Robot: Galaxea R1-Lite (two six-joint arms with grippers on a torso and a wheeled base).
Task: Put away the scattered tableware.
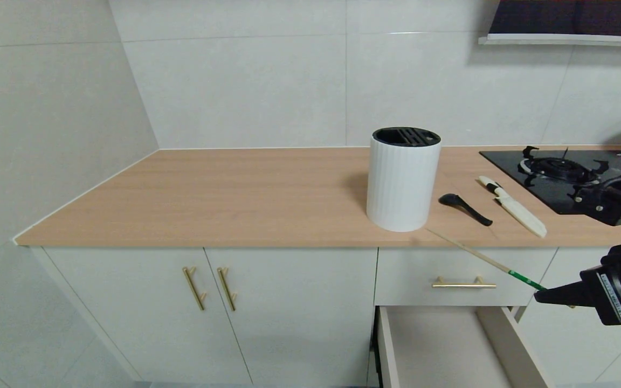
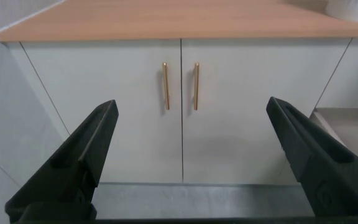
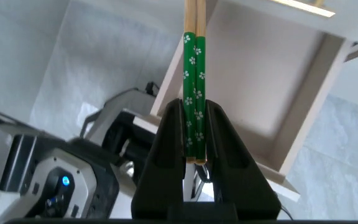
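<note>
Pinching the green-ended chopsticks (image 3: 194, 81), right jaws leave their very ends showing; left jaws gape.

1. The chopsticks (image 3: 194, 93) are pale bare wood along most of their length, with green ends dotted with small white flowers.
2. The right gripper (image 1: 545, 295) is black, and so is the left gripper (image 2: 190, 106).
3. The holder (image 1: 402, 186) is white with fine vertical ribbing and a black slotted top.
4. At the holder's 3 o'clock, the spoon (image 1: 464, 207) is plain black. The knife (image 1: 512, 206) further out is cream-white with a black band on its handle.
5. The countertop (image 1: 235, 194) is light brown wood grain, and the hob (image 1: 553, 172) at its 2 o'clock is glossy black.
6. The cabinet doors (image 1: 143, 307) and the drawer (image 1: 440, 345) are white, their handles (image 1: 193, 288) are gold, and the wall (image 1: 235, 81) is pale grey tile.
</note>
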